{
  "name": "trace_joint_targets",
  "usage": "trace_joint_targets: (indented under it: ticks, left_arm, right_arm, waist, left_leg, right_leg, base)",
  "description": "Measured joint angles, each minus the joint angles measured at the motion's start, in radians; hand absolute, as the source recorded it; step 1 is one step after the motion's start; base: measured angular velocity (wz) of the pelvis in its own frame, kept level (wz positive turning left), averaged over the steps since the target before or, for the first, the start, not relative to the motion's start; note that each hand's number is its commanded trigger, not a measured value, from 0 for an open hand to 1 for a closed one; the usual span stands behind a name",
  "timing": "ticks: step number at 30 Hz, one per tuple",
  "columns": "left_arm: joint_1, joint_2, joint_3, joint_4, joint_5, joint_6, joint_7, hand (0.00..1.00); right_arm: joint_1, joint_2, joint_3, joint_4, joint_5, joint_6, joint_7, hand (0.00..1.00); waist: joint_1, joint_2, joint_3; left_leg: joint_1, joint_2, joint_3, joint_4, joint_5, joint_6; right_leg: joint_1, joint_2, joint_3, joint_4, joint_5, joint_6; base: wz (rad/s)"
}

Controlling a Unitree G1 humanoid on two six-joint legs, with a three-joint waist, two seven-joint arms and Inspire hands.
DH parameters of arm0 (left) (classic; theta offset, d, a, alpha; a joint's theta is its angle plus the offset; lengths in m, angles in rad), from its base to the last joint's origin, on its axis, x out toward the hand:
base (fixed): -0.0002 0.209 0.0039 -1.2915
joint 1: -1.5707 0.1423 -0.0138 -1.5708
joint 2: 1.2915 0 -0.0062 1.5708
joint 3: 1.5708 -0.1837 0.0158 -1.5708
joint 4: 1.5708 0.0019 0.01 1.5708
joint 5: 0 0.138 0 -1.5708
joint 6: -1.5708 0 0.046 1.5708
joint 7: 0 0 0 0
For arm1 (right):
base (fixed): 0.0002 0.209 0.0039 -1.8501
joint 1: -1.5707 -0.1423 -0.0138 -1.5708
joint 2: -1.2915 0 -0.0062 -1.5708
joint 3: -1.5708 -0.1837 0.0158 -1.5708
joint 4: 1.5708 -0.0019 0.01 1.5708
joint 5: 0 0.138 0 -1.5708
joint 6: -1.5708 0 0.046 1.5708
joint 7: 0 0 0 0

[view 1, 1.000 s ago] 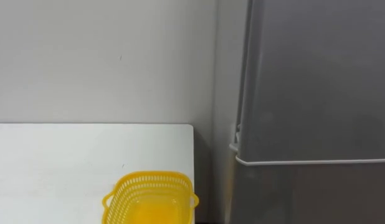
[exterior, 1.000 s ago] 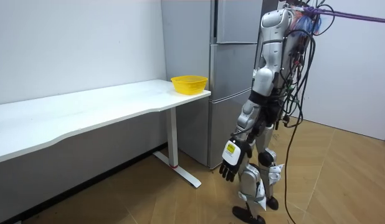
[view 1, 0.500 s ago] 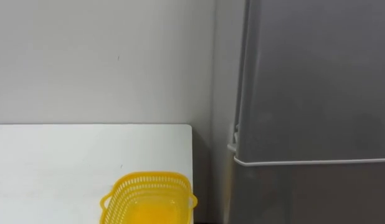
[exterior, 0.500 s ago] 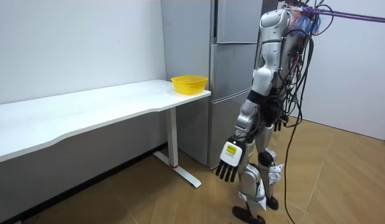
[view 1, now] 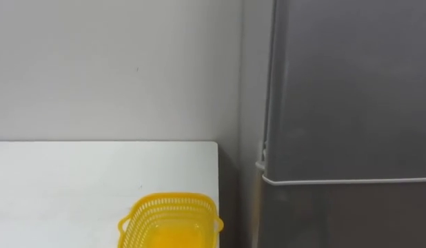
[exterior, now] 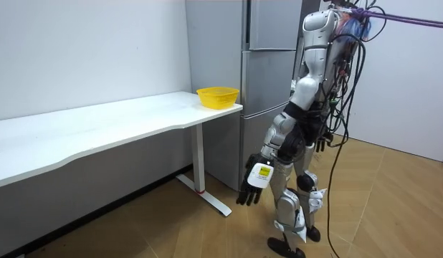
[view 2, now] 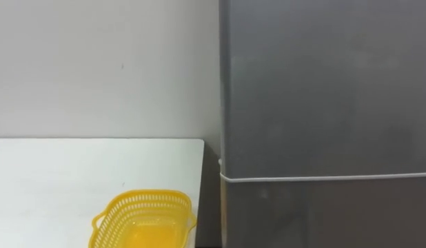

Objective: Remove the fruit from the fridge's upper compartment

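Left robot hand (exterior: 251,188) hangs low, out in front of the robot's thighs, fingers straight and loose, holding nothing, palm turned back toward the legs. It is well below and well short of the target. The robot stands upright on the wooden floor (exterior: 207,236), facing the fridge (exterior: 268,64).

And the target: the upper fridge door (view 1: 351,89) is shut, a plain grey panel. A pale seam runs across under it, and below that seam the lower door (view 1: 351,217) is shut as well. The hinge-side edge shows as a thin vertical line at the door's left, with the fridge's side panel running back to the wall (view 1: 116,69).

Out from there, the white desk (view 1: 61,186) sits just beside the fridge, its right edge parted from the fridge side by a narrow dark gap. In the room view the desk's leg stands on the floor off to the side of the robot, not between it and the doors.

One container on the desk: a yellow mesh basket (view 1: 170,220), upright, close to the right edge, its yellow bottom showing bare.
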Motion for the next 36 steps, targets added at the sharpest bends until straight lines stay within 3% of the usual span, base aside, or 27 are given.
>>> trace_joint_targets:
  ticks: [8,11,13,20,25,28,36]
  left_arm:
    - [-0.008,0.002,0.076,-0.213,-0.092,-0.083,0.215,0.0]
    - [-0.003,0.002,0.108,-0.378,-0.144,-0.105,0.301,0.0]
    - [-0.003,0.007,0.113,-0.472,-0.14,-0.156,0.35,0.0]
    - [-0.001,0.012,0.134,-0.82,0.002,-0.166,0.464,0.0]
    - [-0.016,0.056,0.141,-1.089,0.087,-0.178,0.437,0.0]
    - [-0.017,0.059,0.129,-1.205,0.088,-0.173,0.381,0.0]
    - [-0.032,0.064,0.126,-1.319,0.088,-0.122,0.178,0.0]
  right_arm:
    - [0.015,-0.002,-0.007,-0.005,-0.03,-0.023,-0.006,0.0]
    - [0.035,-0.001,-0.012,-0.019,-0.031,-0.03,-0.008,0.0]
    - [0.051,-0.001,-0.014,-0.045,-0.034,-0.033,-0.007,0.0]
    - [0.052,0.005,-0.045,-0.046,-0.071,-0.033,0.0,0.0]
    - [0.061,0.003,-0.045,-0.038,-0.07,-0.03,0.012,0.0]
    - [0.066,0.001,-0.045,-0.039,-0.065,-0.021,0.018,0.0]
    - [0.056,-0.014,-0.067,-0.045,-0.062,0.003,0.079,0.0]
  waist:
    - [0.033,0.017,-0.0083]
    - [0.047,0.017,-0.0084]
    - [0.054,0.021,-0.0097]
    - [0.052,0.023,-0.0108]
    - [0.045,0.027,-0.0098]
    - [0.043,0.031,-0.0081]
    - [0.013,0.048,-0.0011]
  left_leg:
    - [-0.009,0.001,0.002,0.004,0.0,0.0]
    - [-0.009,0.001,0.002,0.002,0.0,0.0]
    - [-0.009,0.001,0.001,0.001,0.0,0.0]
    - [-0.01,0.001,-0.01,0.003,0.0,0.0]
    - [-0.024,0.0,-0.017,0.01,0.0,0.0]
    - [-0.024,-0.001,-0.024,0.011,0.0,0.0]
    - [-0.061,0.002,-0.037,0.043,-0.007,-0.002]
  right_leg:
    - [-0.014,0.002,0.006,0.006,0.001,-0.002]
    - [-0.016,0.001,0.004,0.007,0.001,-0.002]
    - [-0.021,0.001,0.003,0.016,0.001,-0.001]
    - [-0.019,0.002,-0.001,0.016,0.001,-0.002]
    - [-0.019,0.003,-0.005,0.014,0.001,-0.002]
    - [-0.016,0.002,-0.011,0.013,0.001,-0.002]
    - [-0.042,0.004,-0.021,0.015,0.002,-0.002]
  base:
    - [-0.01]
    - [0.0]
    - [0.0]
    - [0.01]
    - [0.03]
    - [0.07]
    - [0.04]
